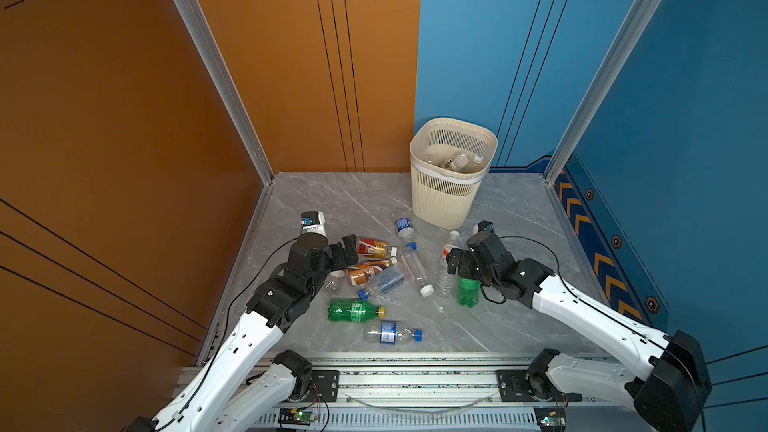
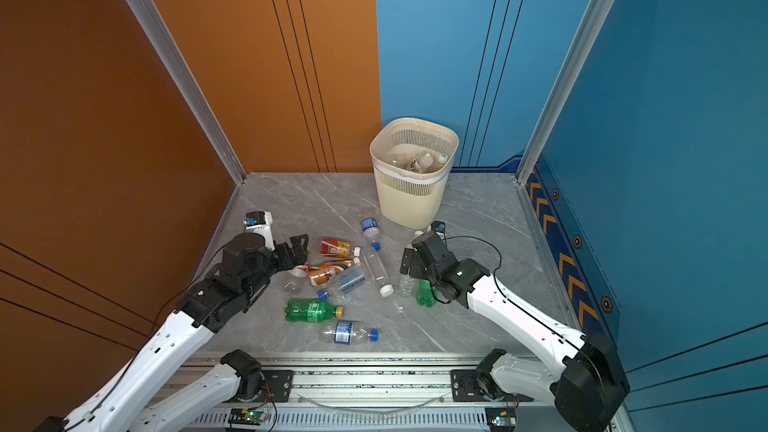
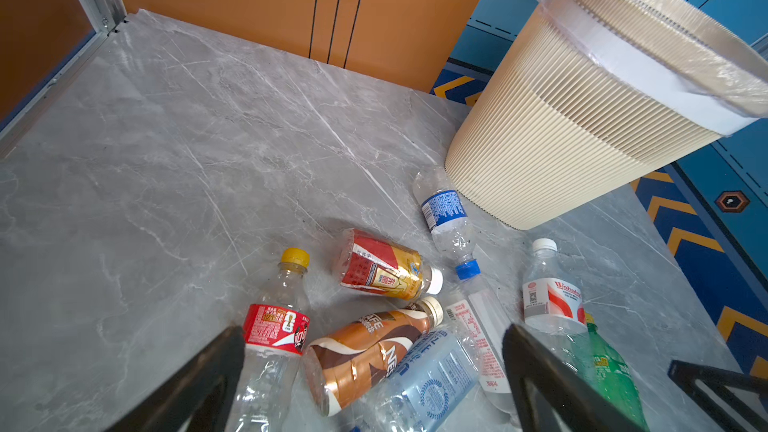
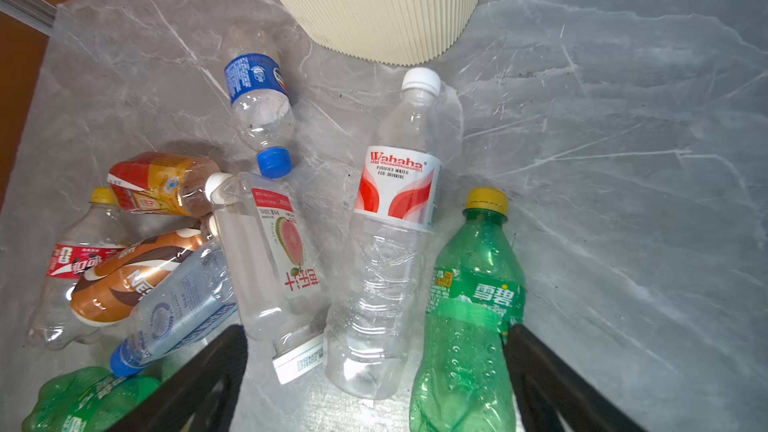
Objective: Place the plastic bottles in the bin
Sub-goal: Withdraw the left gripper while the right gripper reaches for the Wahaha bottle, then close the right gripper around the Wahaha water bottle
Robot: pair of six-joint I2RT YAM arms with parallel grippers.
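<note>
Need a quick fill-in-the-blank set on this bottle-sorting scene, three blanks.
1. The tall cream ribbed plastic bin stands ____ on the grey marble tabletop.
2. The green plastic bottle nearest the right gripper has a ____ cap.
3. The left gripper and the right gripper both have their jaws ____.
Missing: upright; yellow; open.

We see two arms of the same build. The left arm (image 1: 245, 338) and the right arm (image 1: 590, 309) wear smooth white shells with small dark holes, and the joints between the shells are black and round. A thin black cable (image 1: 232, 301) follows the left arm, and a second cable (image 1: 536, 241) makes a loop by the right one. The left tool (image 1: 347, 248) and the right tool (image 1: 453, 263) are black. Black plates (image 1: 324, 382) with screws fix both arms on a grey metal rail (image 1: 415, 380).
</note>
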